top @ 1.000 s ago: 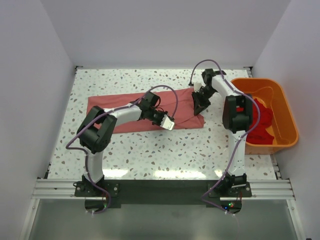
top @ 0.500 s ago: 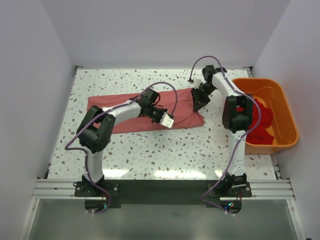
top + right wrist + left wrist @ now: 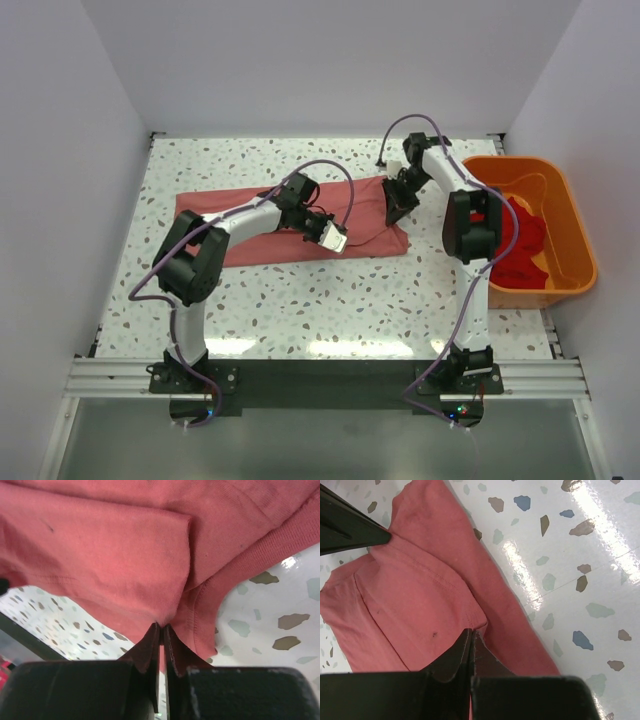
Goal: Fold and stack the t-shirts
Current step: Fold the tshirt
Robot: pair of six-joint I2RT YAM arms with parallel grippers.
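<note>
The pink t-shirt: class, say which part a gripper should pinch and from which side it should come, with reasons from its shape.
Pinch the t-shirt at the folded edges of its right end, coming from above. It lies flat on the table, so only a layered edge offers something to close on; the left gripper and right gripper are shut on such edges.

Bright even overhead light, glare on table (image 3: 600, 510), tools blurred

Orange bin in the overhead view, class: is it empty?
No, a heap of red clothing lies inside the orange bin.
</note>
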